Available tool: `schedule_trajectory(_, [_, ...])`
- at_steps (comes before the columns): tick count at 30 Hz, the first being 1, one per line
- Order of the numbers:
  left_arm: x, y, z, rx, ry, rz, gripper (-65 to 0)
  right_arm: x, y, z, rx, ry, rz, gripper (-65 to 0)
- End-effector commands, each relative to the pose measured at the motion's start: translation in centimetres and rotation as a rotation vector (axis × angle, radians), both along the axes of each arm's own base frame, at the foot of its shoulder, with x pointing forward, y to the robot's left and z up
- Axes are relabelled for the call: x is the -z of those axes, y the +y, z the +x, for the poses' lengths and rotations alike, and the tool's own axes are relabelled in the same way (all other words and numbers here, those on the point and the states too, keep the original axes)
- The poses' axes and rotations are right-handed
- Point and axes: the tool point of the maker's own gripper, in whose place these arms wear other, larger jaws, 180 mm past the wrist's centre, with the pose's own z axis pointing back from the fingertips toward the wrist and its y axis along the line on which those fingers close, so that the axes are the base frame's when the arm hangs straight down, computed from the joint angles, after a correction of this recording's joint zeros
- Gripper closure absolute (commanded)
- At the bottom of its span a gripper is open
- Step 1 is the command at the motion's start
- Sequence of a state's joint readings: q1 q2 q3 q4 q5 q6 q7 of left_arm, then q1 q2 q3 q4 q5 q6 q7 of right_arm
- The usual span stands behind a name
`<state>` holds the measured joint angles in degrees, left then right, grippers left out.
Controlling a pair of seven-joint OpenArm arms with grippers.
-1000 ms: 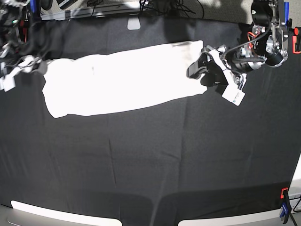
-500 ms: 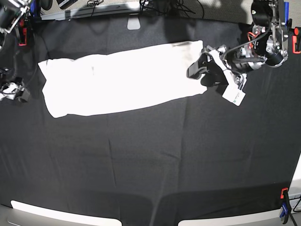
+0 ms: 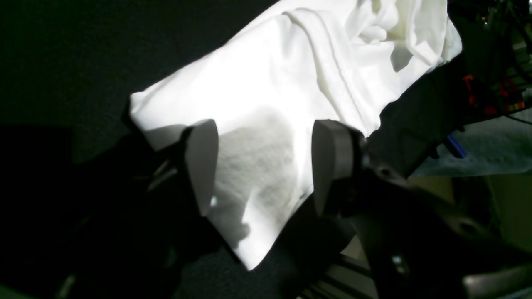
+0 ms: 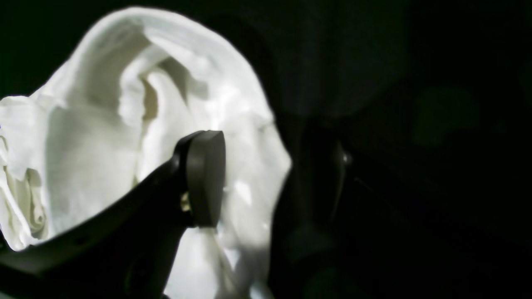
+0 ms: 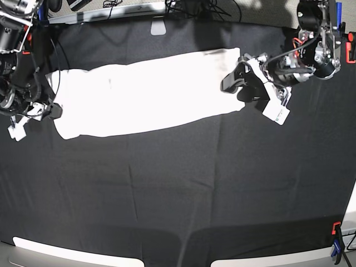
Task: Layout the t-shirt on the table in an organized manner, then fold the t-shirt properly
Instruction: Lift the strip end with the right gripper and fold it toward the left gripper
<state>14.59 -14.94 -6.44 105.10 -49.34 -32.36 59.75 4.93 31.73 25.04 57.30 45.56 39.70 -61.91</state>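
Note:
The t-shirt (image 5: 139,94) lies as a long white band across the far half of the black table (image 5: 178,189), plain side up. My left gripper (image 5: 236,86) stands open over the shirt's right end. In the left wrist view its two fingers (image 3: 201,166) straddle the white cloth (image 3: 266,83) without pinching it. My right gripper (image 5: 49,108) is at the middle of the shirt's left end, open. In the right wrist view one finger (image 4: 205,182) is over the rumpled shirt end (image 4: 83,137) and the other stands over the dark table.
A red clamp (image 5: 336,228) sits at the table's near right corner. A white tag (image 5: 276,113) hangs from the left arm. A pale object (image 5: 158,28) and cables lie beyond the far edge. Wide black cloth stretches in front of the shirt.
My right arm swung off the shirt's left end out to the left, then came back to the middle of that end. The left arm and the shirt have stayed put.

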Motion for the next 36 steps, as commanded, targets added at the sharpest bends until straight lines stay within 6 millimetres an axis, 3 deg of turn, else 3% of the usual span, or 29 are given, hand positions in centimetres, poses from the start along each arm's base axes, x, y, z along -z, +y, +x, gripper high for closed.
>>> schedule_trajectory(1, [-1.3,-0.1,0.7,-0.005,-0.045,-0.029,-33.1,0.7,0.9,-1.2,-0.04,0.065,0.018,-33.6])
schedule_trajectory(7, [-1.3,-0.1,0.7,-0.005,-0.045,-0.029,-33.1,-0.4,4.5,-1.3,-0.077,0.059,0.212,-33.6])
schedule_trajectory(13, [-1.3,-0.1,0.7,-0.005,-0.045,-0.029,-33.1,0.0,5.9,-1.4,-0.085,0.062,0.249,-32.8])
schedule_trajectory(15, [-1.3,-0.1,0.7,-0.005,-0.045,-0.029,-33.1,0.1,6.2,-1.4,-0.085,0.061,0.255,-25.8])
schedule_trajectory(17, [-1.3,-0.1,0.7,-0.005,-0.045,-0.029,-33.1,0.1,6.2,-1.3,-0.083,0.057,0.256,-11.8])
schedule_trajectory(18, [-1.3,-0.1,0.7,-0.005,-0.045,-0.029,-33.1,0.0,6.2,-1.1,-0.078,0.049,0.256,-3.5])
schedule_trajectory(19, [-1.3,-0.1,0.7,-0.005,-0.045,-0.029,-33.1,-0.1,6.0,-0.9,-0.072,0.038,0.255,0.0])
schedule_trajectory(24, [-1.3,-0.1,0.6,-0.005,-0.044,-0.029,-33.1,-1.0,4.6,-0.2,-0.05,0.002,0.227,0.0])
schedule_trajectory(32, [-1.3,-0.1,0.6,-0.005,-0.045,-0.029,-33.1,-3.1,0.0,0.0,-0.025,-0.021,0.123,0.0])
schedule_trajectory(36, [-1.3,-0.1,0.6,-0.005,-0.045,-0.03,-33.1,-3.9,-0.8,0.3,-0.017,-0.041,0.117,0.0])
